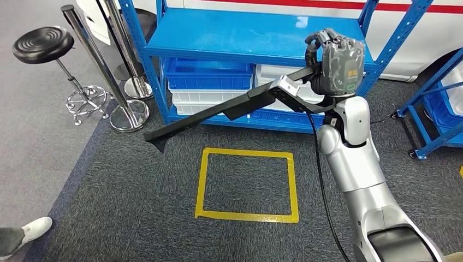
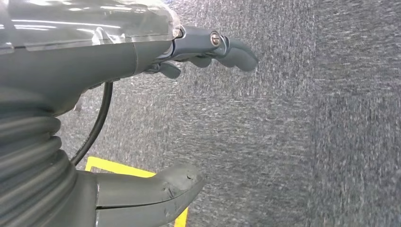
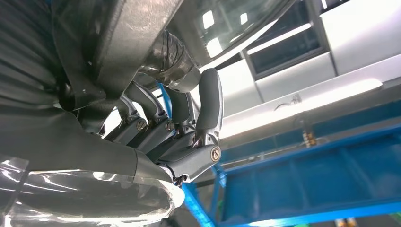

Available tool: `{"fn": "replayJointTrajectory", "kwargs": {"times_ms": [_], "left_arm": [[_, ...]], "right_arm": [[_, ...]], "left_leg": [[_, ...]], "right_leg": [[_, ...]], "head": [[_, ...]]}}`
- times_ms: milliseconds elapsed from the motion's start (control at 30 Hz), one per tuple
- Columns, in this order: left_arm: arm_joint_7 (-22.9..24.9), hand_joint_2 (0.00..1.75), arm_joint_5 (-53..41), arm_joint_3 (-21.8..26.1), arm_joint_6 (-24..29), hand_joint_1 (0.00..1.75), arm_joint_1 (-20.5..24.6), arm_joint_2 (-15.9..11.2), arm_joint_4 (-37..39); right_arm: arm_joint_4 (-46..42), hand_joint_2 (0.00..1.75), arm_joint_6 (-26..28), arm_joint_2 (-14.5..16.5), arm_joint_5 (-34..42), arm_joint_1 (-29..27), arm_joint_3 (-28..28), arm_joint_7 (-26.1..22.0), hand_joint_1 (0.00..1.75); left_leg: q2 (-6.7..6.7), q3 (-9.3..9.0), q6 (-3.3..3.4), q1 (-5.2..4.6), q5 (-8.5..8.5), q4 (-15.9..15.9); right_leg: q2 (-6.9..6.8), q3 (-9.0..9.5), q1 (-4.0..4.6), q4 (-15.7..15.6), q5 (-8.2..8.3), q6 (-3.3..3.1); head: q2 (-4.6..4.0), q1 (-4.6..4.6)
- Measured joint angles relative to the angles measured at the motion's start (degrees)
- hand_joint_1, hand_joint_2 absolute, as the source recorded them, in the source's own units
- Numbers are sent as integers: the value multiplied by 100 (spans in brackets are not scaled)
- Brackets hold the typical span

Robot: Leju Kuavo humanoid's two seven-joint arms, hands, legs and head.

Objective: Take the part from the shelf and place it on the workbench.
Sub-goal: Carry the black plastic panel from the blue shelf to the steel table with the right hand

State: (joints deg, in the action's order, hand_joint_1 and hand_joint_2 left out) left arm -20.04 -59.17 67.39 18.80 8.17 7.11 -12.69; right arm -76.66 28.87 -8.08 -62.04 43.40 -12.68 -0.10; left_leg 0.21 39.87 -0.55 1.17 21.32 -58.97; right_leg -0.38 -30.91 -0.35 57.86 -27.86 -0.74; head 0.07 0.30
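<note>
In the upper right of the head view, the right robot hand (image 1: 339, 60) is raised in front of the blue shelf (image 1: 245, 38), its fingers (image 3: 208, 109) curled tight around the end of a long black part (image 1: 218, 112). The part slants down toward the left of the frame, its far tip hanging above the grey carpet (image 1: 109, 207), just beyond a yellow taped square (image 1: 248, 185). Blue and white bins (image 1: 210, 82) sit on the lower shelf. The left robot hand (image 2: 142, 118) hangs over the carpet, fingers apart and holding nothing.

A black part (image 1: 218, 112) is showing against a blue shelf (image 1: 251, 38); a yellow square outline (image 1: 248, 184) is marking grey speckled carpet (image 1: 136, 207).
</note>
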Motion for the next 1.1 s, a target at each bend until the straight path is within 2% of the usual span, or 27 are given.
{"fn": "replayJointTrajectory", "kwargs": {"times_ms": [33, 67, 100, 133, 167, 200, 233, 267, 333, 367, 400, 467, 500, 533, 567, 600, 633, 667, 700, 733, 767, 800, 833, 900, 933, 1067, 1100], "left_arm": [[1, 175, 0, 0, 4, 0, -3, 7, 1], [4, 175, -1, -1, 8, 0, -5, 14, 1], [7, 175, -2, -1, 8, 0, -8, 23, 1], [9, 175, -3, -1, 9, 0, -7, 32, 1], [10, 175, -4, -1, 9, 0, -4, 36, 1], [10, 175, -5, -1, 10, 0, -1, 38, 1], [10, 175, -6, -1, 10, 0, 2, 39, 1], [10, 175, -7, -1, 11, 0, 4, 40, 1], [10, 175, -7, -2, 15, 0, 17, 42, 1], [9, 175, -7, -3, 20, 0, 21, 44, 1], [11, 175, -7, -3, 25, 0, 24, 48, 1], [39, 175, -9, -3, 33, 0, 18, 69, 2], [63, 175, -10, -3, 36, 0, 20, 80, 2], [87, 175, -12, -3, 38, 0, 18, 92, 3], [104, 175, -13, -3, 40, 0, 13, 103, 3], [114, 175, -13, -3, 44, 0, 1, 109, 3], [116, 175, -13, -3, 49, 0, -17, 115, 3], [114, 175, -10, -3, 52, 0, -37, 122, 3], [106, 175, -7, -3, 56, 0, -56, 128, 3], [93, 175, -2, -3, 58, 0, -70, 134, 3], [77, 175, 3, -3, 58, 0, -80, 139, 3], [61, 175, 9, -3, 59, 0, -84, 143, 3], [48, 175, 14, -3, 60, 0, -82, 145, 3], [32, 175, 17, -3, 71, 0, -72, 145, 3], [30, 175, 15, -3, 76, 0, -68, 146, 3], [37, 175, 4, -3, 90, 0, -72, 146, 3], [53, 175, 7, -3, 102, 0, -82, 147, 3]], "right_arm": [[-6, 175, -2, -24, 6, -19, 15, -8, 175], [-13, 175, -4, -47, 10, -33, 26, -19, 175], [-20, 175, -5, -69, 13, -47, 34, -29, 175], [-26, 175, -6, -84, 14, -62, 41, -39, 175], [-30, 175, -6, -96, 16, -76, 49, -47, 175], [-31, 175, -6, -107, 17, -89, 58, -51, 175], [-33, 175, -6, -121, 18, -100, 67, -53, 175], [-38, 175, -5, -136, 19, -107, 75, -55, 175], [-66, 175, -4, -166, 19, -114, 98, -57, 175], [-80, 175, -4, -178, 19, -116, 110, -58, 175], [-93, 175, -4, -187, 20, -117, 122, -58, 175], [-101, 175, -5, -205, 22, -125, 141, -58, 175], [-105, 175, -5, -217, 24, -130, 150, -58, 175], [-111, 175, -6, -240, 27, -135, 164, -58, 175], [-119, 175, -6, -267, 33, -144, 180, -58, 175], [-127, 175, -7, -301, 45, -162, 201, -58, 175], [-139, 175, -9, -339, 62, -193, 228, -58, 175], [-154, 175, -15, -377, 81, -239, 257, -58, 175], [-169, 175, -25, -418, 101, -288, 288, -57, 175], [-185, 175, -37, -459, 120, -332, 320, -55, 175], [-202, 175, -50, -499, 140, -365, 348, -52, 175], [-220, 175, -65, -534, 168, -384, 374, -48, 175], [-243, 175, -80, -562, 203, -399, 404, -39, 175], [-274, 175, -120, -607, 281, -428, 475, -14, 175], [-281, 175, -133, -619, 304, -440, 500, -4, 175], [-266, 175, -170, -654, 330, -467, 541, 16, 175], [-232, 175, -191, -668, 366, -480, 561, 31, 175]], "left_leg": [[-2, 69, -15, -1, 238, -183], [-2, 145, -21, 6, 559, -489], [-2, 218, -28, 8, 857, -872], [-2, 267, -34, 8, 1046, -1251], [-2, 268, -36, 6, 1097, -1533], [-2, 195, -29, 2, 1016, -1651], [-3, 22, -13, -1, 860, -1568], [-4, -236, 14, -8, 727, -1306], [-7, -840, 75, -40, 784, -495], [-11, -1020, 98, -61, 873, -197], [-14, -1113, 115, -83, 946, -12], [-6, -1069, 164, -75, 846, 74], [7, -1029, 207, -59, 771, 107], [22, -965, 249, -39, 680, 137], [36, -893, 281, -29, 597, 153], [37, -803, 301, -30, 521, 155], [39, -714, 303, -29, 452, 149], [39, -624, 297, -29, 387, 140], [39, -534, 286, -27, 325, 125], [39, -441, 272, -25, 268, 104], [39, -354, 253, -23, 215, 79], [38, -282, 228, -22, 167, 54], [35, -224, 196, -27, 122, 35], [31, -175, 131, -39, 27, 46], [29, -169, 111, -44, -3, 59], [25, -155, 66, -42, -91, 104], [18, -87, 35, -35, 45, 8]], "right_leg": [[-12, -73, -13, -20, 81, -57], [-15, -156, -7, -18, 152, -96], [-14, -245, 3, -7, 216, -124], [-13, -338, 18, 11, 277, -132], [-12, -433, 33, 36, 336, -134], [-11, -529, 46, 67, 389, -131], [-11, -629, 57, 106, 439, -123], [-11, -719, 66, 147, 484, -113], [-15, -858, 79, 219, 569, -69], [-21, -887, 75, 231, 616, -40], [-26, -901, 68, 225, 671, -5], [-17, -918, 56, 183, 766, 61], [0, -954, 53, 207, 701, 95], [16, -1007, 46, 328, 514, 129], [30, -1075, 26, 557, 230, 160], [34, -1145, 11, 884, -87, 193], [33, -1200, -9, 1251, -322, 221], [33, -1216, -28, 1557, -406, 247], [33, -1170, -48, 1734, -353, 268], [32, -1035, -69, 1721, -199, 283], [32, -813, -87, 1529, -37, 291], [33, -527, -100, 1173, 6, 289], [37, -218, -94, 740, -47, 274], [41, 136, -64, 162, -237, 220], [42, 188, -46, 61, -264, 198], [35, 138, -32, 48, -202, 148], [26, 63, -35, 31, -117, 81]], "head": [[0, -1], [0, -1], [1, -1], [1, -1], [1, -1], [1, -2], [1, -2], [0, -2], [1, -2], [1, -1], [1, -2], [0, -3], [0, -3], [0, 0], [0, 1], [0, 3], [1, 3], [1, 3], [1, 3], [0, 3], [1, 3], [1, 3], [1, 2], [0, 0], [0, 0], [0, -1], [0, -2]]}}
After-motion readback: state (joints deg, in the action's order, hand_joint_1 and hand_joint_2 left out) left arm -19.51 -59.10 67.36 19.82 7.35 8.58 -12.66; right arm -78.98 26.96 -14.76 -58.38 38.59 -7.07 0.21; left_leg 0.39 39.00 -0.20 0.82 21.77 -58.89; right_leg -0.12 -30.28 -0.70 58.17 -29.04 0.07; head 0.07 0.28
